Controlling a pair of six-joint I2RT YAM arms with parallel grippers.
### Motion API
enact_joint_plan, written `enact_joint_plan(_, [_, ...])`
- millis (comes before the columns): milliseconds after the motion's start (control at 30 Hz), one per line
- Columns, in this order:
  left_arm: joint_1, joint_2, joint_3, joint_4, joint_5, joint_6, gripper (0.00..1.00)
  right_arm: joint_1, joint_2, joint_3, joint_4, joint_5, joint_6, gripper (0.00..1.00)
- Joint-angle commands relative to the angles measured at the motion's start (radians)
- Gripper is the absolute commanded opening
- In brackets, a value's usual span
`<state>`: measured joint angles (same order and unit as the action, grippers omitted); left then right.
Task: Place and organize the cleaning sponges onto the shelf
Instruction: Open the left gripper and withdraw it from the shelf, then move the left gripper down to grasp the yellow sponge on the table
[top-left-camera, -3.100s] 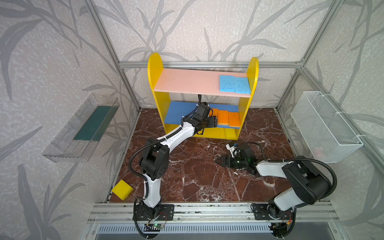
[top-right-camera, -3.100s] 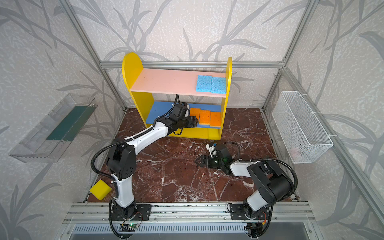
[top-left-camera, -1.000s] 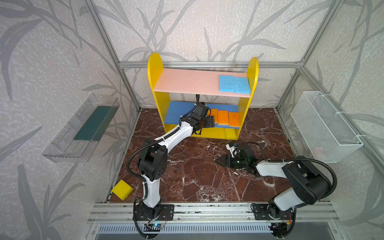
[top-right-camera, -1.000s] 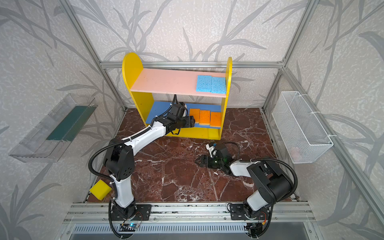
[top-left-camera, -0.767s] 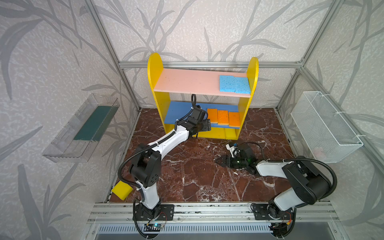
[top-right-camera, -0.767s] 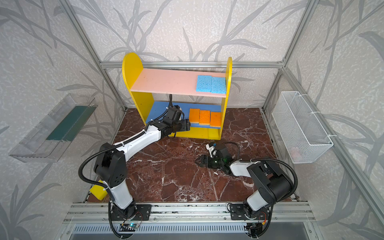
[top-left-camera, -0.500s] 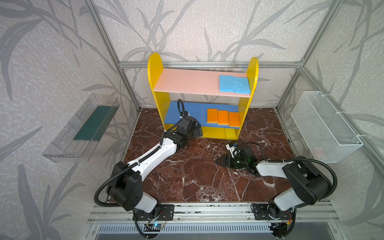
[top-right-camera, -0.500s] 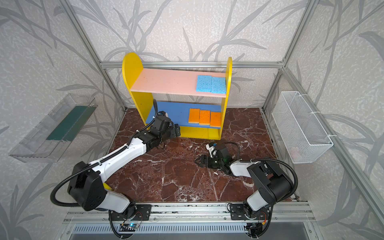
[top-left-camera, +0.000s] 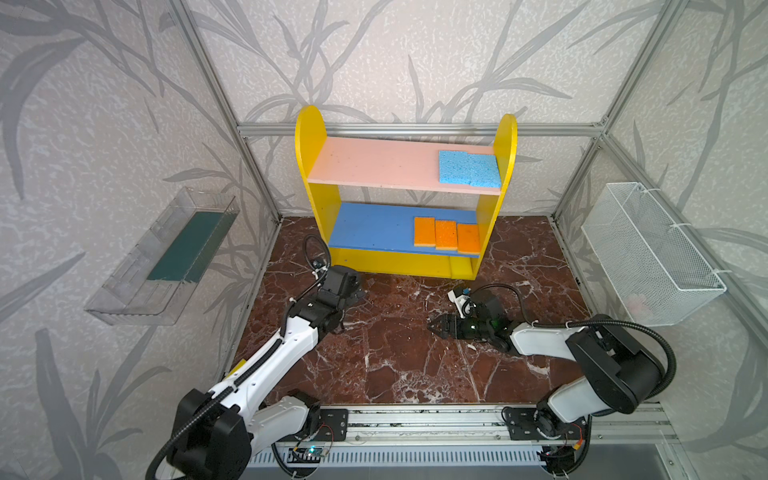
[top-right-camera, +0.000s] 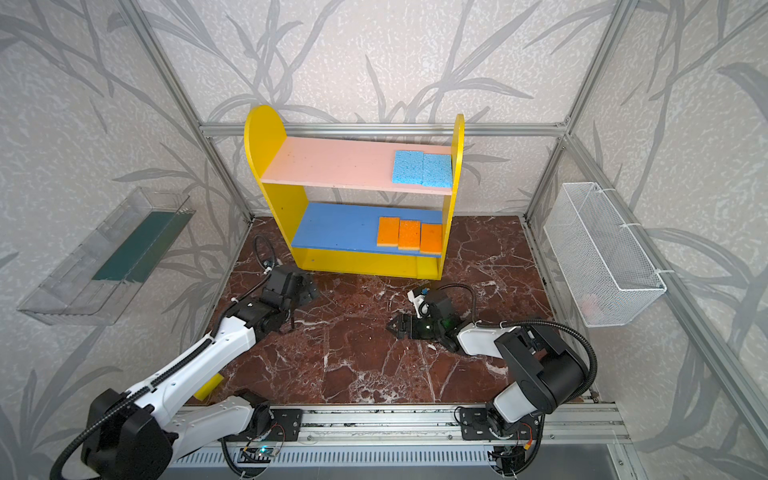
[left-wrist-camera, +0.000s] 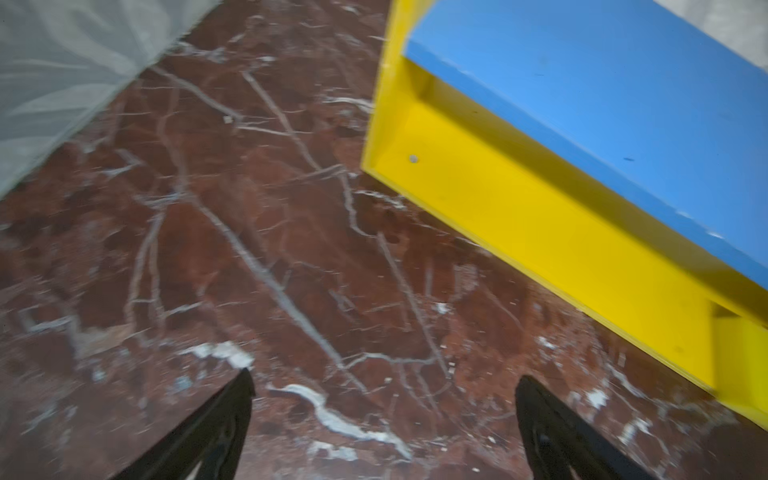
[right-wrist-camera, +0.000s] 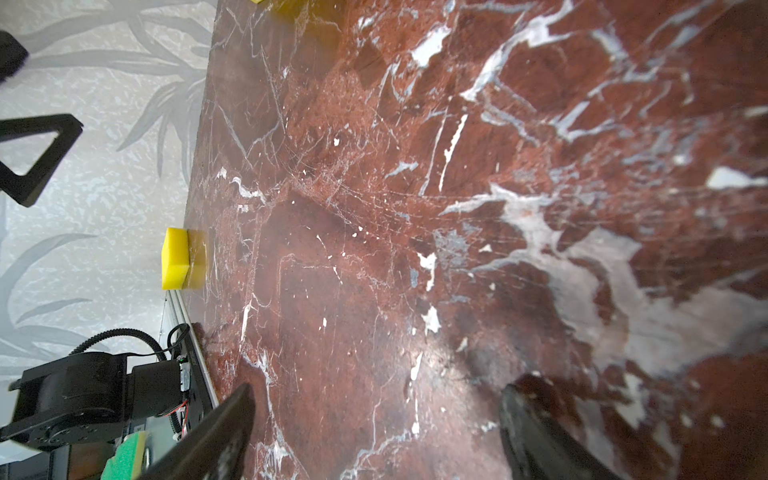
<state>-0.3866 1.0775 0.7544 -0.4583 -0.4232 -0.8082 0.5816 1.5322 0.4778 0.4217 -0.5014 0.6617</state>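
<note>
Orange sponges (top-left-camera: 446, 235) lie on the shelf (top-left-camera: 309, 137) at the middle of the frame; left claw (left-wrist-camera: 384, 382) and right claw (right-wrist-camera: 374, 390) are open, empty.

Clear tray (top-left-camera: 124, 309) at middle left, white wire basket (top-left-camera: 636, 253) at middle right, red marble floor (top-left-camera: 395, 357) lower middle.

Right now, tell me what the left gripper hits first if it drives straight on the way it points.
Probably the marble floor: the left gripper, jaws open, tilts down at it just short of the yellow base corner of the shelf. If its line runs flatter, that corner comes first.
</note>
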Motion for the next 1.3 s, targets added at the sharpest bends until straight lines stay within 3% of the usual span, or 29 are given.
enact_joint_plan(0, [0.033,-0.071,-0.043,-0.130,-0.144,-0.160,0.99,0.005,0.012,0.013,-0.070,0.046,-0.019,0.90])
enact_joint_plan(167, [0.114,-0.093,-0.086,-0.259,-0.197,-0.280,0.99,0.006,0.029,0.015,-0.070,0.055,-0.018,0.90])
enact_joint_plan(400, [0.311,-0.109,-0.205,-0.231,-0.116,-0.357,0.95,0.006,0.056,0.020,-0.072,0.062,-0.018,0.90])
enact_joint_plan(633, [0.433,-0.111,-0.233,-0.293,-0.224,-0.449,0.90,0.006,0.082,0.028,-0.070,0.058,-0.019,0.90])
enact_joint_plan(800, [0.496,-0.073,-0.210,-0.347,-0.262,-0.490,0.84,0.008,0.107,0.035,-0.057,0.043,-0.019,0.90])
enact_joint_plan(1000, [0.605,-0.122,-0.269,-0.207,-0.205,-0.427,0.77,0.010,0.156,0.044,-0.046,0.036,-0.016,0.90])
enact_joint_plan(1100, [0.628,-0.118,-0.242,-0.253,-0.254,-0.430,0.78,0.010,0.169,0.045,-0.038,0.034,-0.015,0.90])
enact_joint_plan(1267, [0.696,-0.071,-0.225,-0.301,-0.234,-0.494,0.81,0.011,0.234,0.057,-0.035,0.034,-0.015,0.90])
